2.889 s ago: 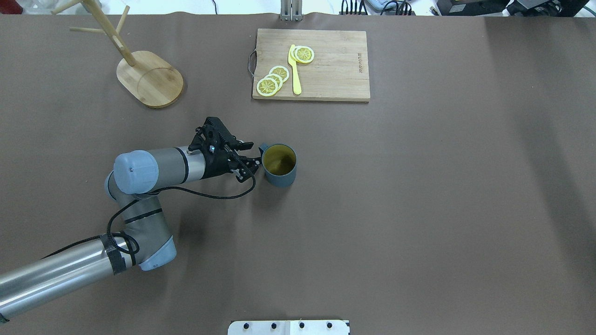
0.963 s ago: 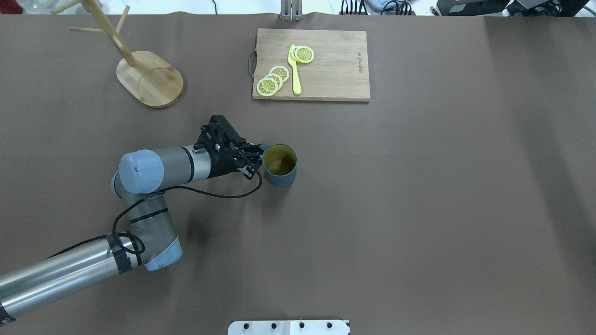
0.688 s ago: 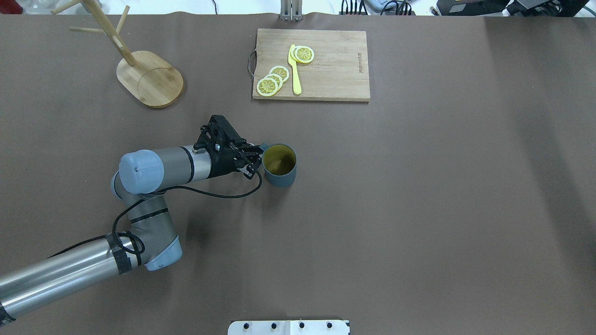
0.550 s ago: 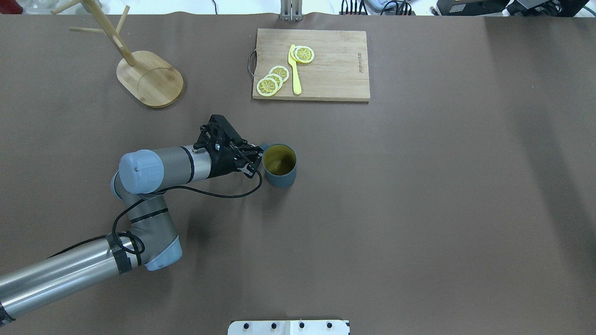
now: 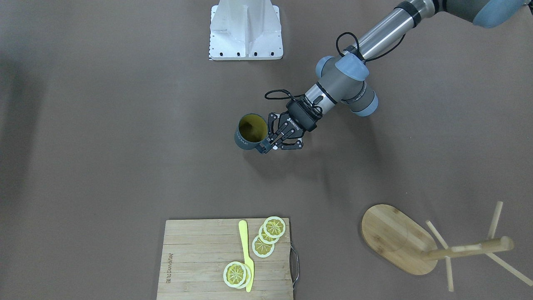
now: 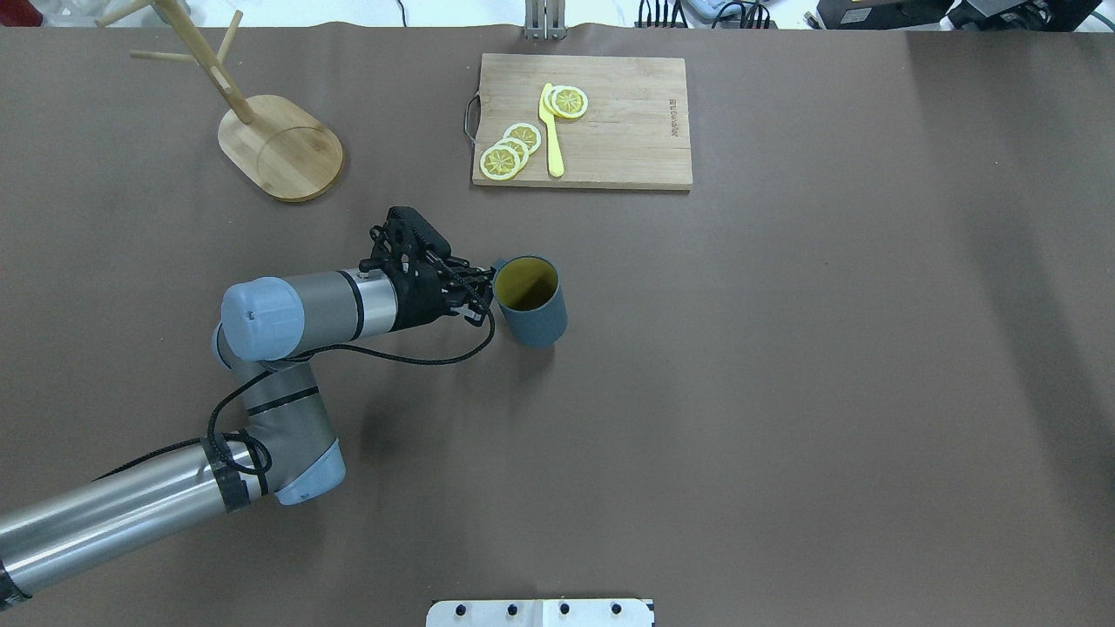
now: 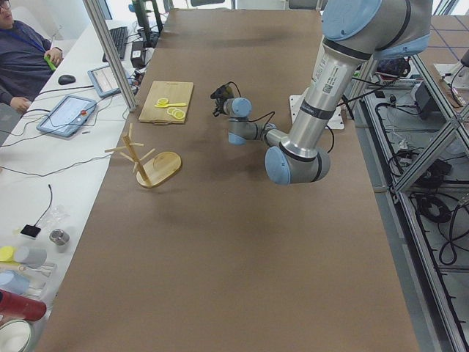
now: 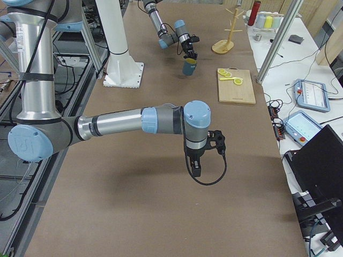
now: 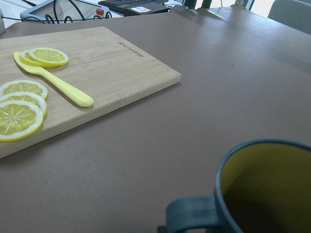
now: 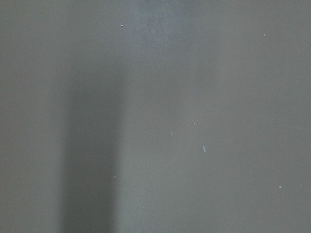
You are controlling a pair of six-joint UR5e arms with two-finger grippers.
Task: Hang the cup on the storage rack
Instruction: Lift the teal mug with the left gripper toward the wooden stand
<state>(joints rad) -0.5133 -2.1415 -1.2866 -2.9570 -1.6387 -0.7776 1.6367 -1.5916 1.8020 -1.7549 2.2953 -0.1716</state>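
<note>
A: The left end effector [image 6: 482, 286] stays clamped on the handle of the dark teal cylindrical mug [image 6: 530, 300]. The mug has shifted and seems lifted just off the brown surface [image 6: 784, 392].
B: Then the grasp holds, and the carry to the light bamboo mug tree [image 6: 279, 148], well apart, can begin.

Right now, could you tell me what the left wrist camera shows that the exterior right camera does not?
Only the wrist camera shows the lettering on the cutting board and, close up, the handle of the cup. Only the exterior right camera shows the rack, both arms, the left gripper at the cup and the right gripper above the table. Both show the cup, cutting board, lemon slices and table.
</note>
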